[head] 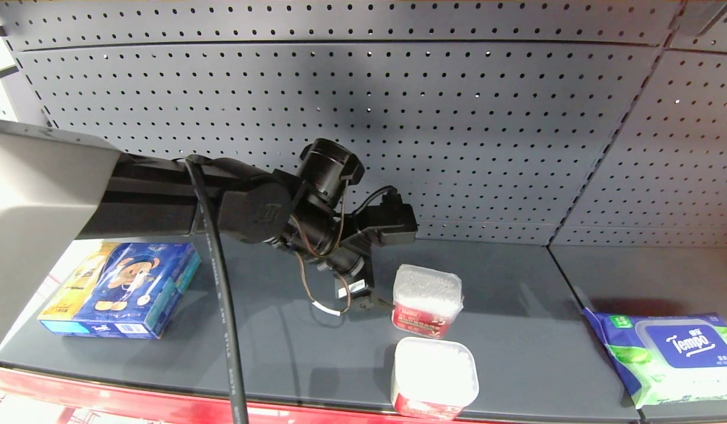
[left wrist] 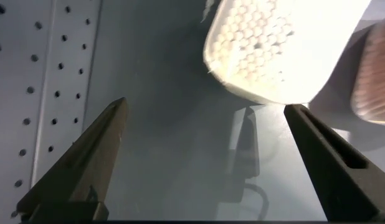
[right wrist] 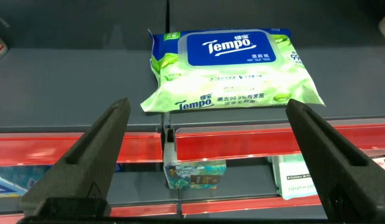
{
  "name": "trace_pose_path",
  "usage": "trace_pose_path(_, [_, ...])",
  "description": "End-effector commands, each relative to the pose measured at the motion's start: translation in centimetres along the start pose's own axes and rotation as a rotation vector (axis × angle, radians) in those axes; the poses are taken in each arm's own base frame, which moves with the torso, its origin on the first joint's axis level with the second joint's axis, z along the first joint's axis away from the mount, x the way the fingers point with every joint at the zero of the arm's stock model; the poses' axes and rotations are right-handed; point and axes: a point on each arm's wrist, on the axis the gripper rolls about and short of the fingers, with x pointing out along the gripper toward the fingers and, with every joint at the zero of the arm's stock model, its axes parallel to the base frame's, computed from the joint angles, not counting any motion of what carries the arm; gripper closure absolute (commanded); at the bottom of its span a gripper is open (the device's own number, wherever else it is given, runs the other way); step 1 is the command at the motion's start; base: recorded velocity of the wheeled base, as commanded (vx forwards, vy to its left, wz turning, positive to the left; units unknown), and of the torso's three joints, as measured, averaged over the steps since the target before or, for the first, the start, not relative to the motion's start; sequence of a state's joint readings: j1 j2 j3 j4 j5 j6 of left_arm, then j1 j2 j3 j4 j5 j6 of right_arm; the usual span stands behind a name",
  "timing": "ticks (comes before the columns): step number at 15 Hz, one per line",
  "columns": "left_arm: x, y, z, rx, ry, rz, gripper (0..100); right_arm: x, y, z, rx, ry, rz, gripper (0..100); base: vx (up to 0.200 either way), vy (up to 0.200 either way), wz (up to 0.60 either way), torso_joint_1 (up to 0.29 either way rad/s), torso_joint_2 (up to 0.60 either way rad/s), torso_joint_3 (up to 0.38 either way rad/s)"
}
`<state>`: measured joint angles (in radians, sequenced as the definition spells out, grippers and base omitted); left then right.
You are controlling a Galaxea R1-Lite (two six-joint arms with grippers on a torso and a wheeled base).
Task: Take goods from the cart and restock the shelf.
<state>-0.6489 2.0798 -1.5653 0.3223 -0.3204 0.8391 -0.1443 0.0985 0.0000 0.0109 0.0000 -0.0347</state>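
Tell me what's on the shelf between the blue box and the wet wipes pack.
Head view: the left gripper, then a rear swab tub and a front swab tub; otherwise bare shelf.

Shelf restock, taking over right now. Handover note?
The left gripper is open and empty over the shelf, beside the rear swab tub.
The right gripper is open and empty before the shelf's front edge, facing the wet wipes pack.
Also shelved: front swab tub at the front edge, blue box at the left.
Done: four goods on the shelf.
Left: likely back the left gripper out, fetch the next goods.
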Motion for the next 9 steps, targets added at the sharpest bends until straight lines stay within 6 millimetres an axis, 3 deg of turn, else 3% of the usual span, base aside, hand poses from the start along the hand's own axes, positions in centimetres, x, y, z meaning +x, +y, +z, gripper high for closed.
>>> trace_pose_path(1, [-0.1,-0.2,0.3,0.006,-0.004,-0.003,0,0.0,0.0,0.0,-0.001,0.001,0.0,0,0.0,0.0,0.0,0.0,0.0,0.0])
trace_pose_path(4, [-1.9,0.2,-0.2,-0.01,-0.006,0.028,0,0.0,0.0,0.0,-0.001,0.001,0.0,0,0.0,0.0,0.0,0.0,0.0,0.0])
trace_pose_path(7, [-11.2,0.1,-2.5,-0.124,-0.023,0.15,0,0.0,0.0,0.0,-0.001,0.001,0.0,0,0.0,0.0,0.0,0.0,0.0,0.0])
trace_pose_path(9, [-18.8,-3.5,-3.8,-0.26,-0.131,0.219,0,0.0,0.0,0.0,0.001,0.001,0.0,0,0.0,0.0,0.0,0.0,0.0,0.0])
